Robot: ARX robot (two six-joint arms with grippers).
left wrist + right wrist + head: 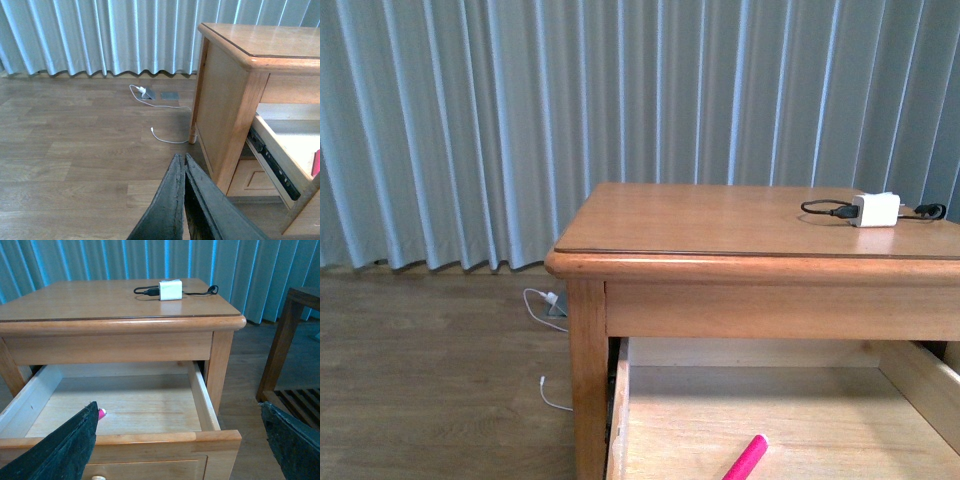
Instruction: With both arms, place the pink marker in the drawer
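The pink marker lies on the pale floor of the open drawer, near its front. In the right wrist view only its tip shows beside one black finger. A sliver of it shows in the left wrist view. My right gripper is open wide above the front of the drawer, empty. My left gripper is shut and empty over the floor, beside the left side of the table. Neither arm shows in the front view.
A white charger block with a black cable lies on the tabletop. A white cable and a floor socket lie on the wooden floor by the curtain. A dark wooden stand is to the table's right.
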